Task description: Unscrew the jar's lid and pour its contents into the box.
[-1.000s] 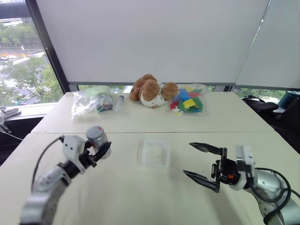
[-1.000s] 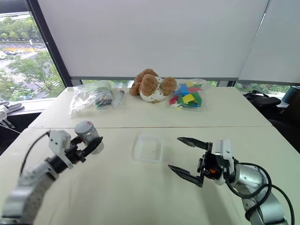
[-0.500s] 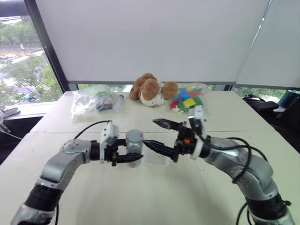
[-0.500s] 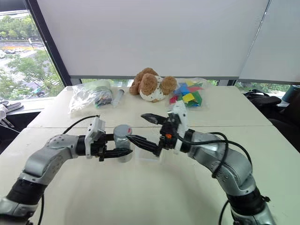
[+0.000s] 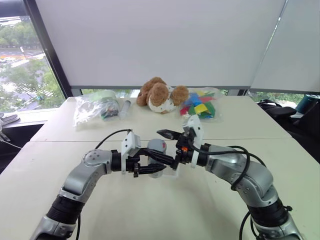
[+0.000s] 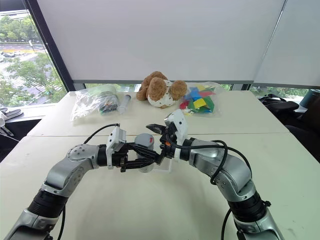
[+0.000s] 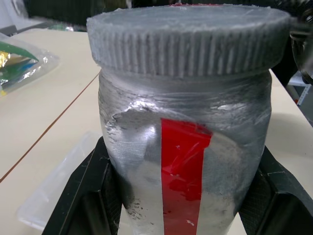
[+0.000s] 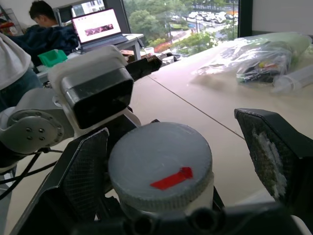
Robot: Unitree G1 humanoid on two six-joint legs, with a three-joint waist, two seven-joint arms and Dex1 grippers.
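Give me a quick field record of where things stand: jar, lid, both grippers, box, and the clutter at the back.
jar: upright, held above the table over the box
lid: on the jar, red mark on top
left gripper: shut on the jar's body
right gripper: open, one finger on each side of the lid, not yet closed on it
box: on the table, mostly hidden behind the grippers
contents: cannot be seen
far table edge: plush dog, bag of colourful blocks, clear plastic bag
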